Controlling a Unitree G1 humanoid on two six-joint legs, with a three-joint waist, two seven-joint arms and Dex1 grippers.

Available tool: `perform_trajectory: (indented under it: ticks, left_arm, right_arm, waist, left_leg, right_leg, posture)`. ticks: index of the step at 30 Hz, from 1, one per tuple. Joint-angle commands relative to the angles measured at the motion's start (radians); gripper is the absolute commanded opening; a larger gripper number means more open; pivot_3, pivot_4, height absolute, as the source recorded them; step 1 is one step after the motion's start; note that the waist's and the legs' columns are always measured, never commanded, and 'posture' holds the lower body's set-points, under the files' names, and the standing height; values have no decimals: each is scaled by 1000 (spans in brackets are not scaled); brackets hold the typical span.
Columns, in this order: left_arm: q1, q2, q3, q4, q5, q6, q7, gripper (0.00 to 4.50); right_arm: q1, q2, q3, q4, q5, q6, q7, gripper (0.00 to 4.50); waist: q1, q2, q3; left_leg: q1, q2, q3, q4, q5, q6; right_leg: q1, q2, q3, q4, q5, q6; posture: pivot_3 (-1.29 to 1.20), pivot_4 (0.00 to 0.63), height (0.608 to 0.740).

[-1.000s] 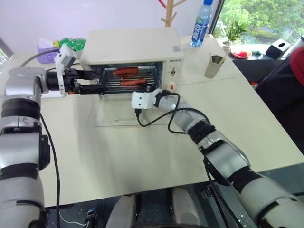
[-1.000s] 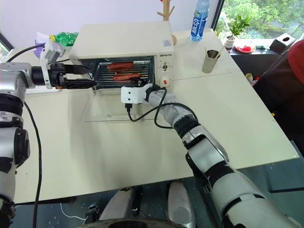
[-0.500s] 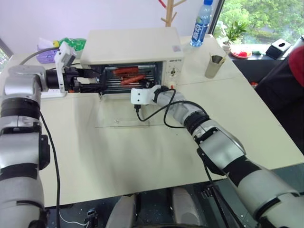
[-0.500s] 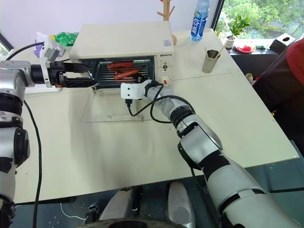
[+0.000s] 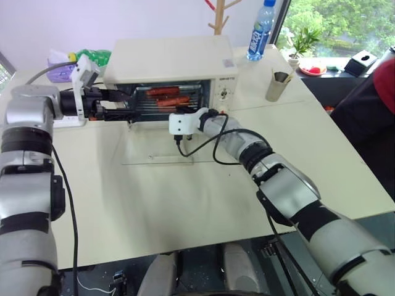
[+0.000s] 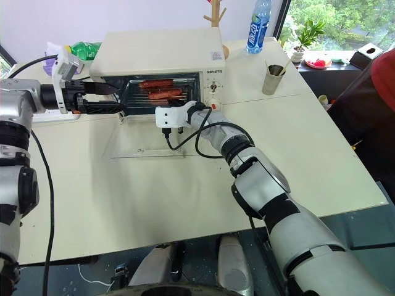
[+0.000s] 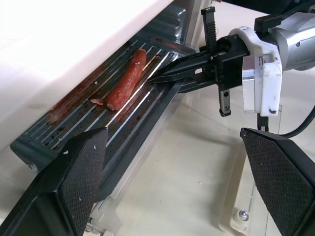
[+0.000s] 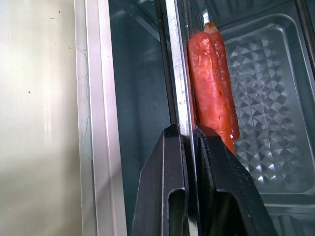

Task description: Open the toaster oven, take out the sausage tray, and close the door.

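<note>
Right pincer point(image 8: 189, 135) clamped on tray point(image 7: 142, 105) front rim inside oven point(image 5: 173, 58); door point(image 6: 151, 145) lies open flat. Left pincer point(image 7: 172, 187) wide, alongside.

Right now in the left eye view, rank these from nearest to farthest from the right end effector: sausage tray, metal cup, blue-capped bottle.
1. Sausage tray: its front edge pinched by the right end effector, inside the oven.
2. Metal cup: on the table, right of the oven.
3. Blue-capped bottle: behind the oven's right corner.

Left end effector point(image 7: 177, 182) is held level, black fingers spread wide; right end effector point(image 8: 189, 142), arm extended forward, is pinched closed.
</note>
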Motion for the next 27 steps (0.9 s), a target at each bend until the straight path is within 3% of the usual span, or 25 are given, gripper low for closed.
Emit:
perform_trajectory:
  ticks: [1, 4, 19, 27]
  left_arm:
    - [-9, 9, 14, -9, 0, -4, -10, 4500]
    - [-11, 7, 14, -6, 1, -6, -10, 4500]
    - [-50, -17, 3, 75, 29, -44, -13, 4500]
    - [-11, 42, 26, -52, -20, 76, -113, 4500]
  right_arm:
    - [11, -7, -14, -70, 22, -11, 11, 135]
    - [36, -23, -17, -128, 26, -11, 31, 135]
    - [379, -182, -74, -859, 77, 156, 288, 135]
    - [515, -302, -113, -1072, 116, 111, 352, 135]
  waist:
    - [0, 0, 0]
    - [1, 0, 0]
    - [10, 0, 0]
    - [9, -1, 0]
  left_leg:
    - [0, 0, 0, 0, 0, 0]
    - [0, 0, 0, 0, 0, 0]
    - [-1, -1, 0, 1, -1, 1]
    - [-3, -1, 0, 2, -2, 3]
  right_leg:
    - [0, 0, 0, 0, 0, 0]
    - [0, 0, 0, 0, 0, 0]
    - [0, 0, 0, -1, 0, 0]
    - [0, -1, 0, -1, 0, 0]
  posture:
    - [0, 150, 739]
    - [0, 150, 739]
    - [0, 150, 739]
    - [0, 150, 739]
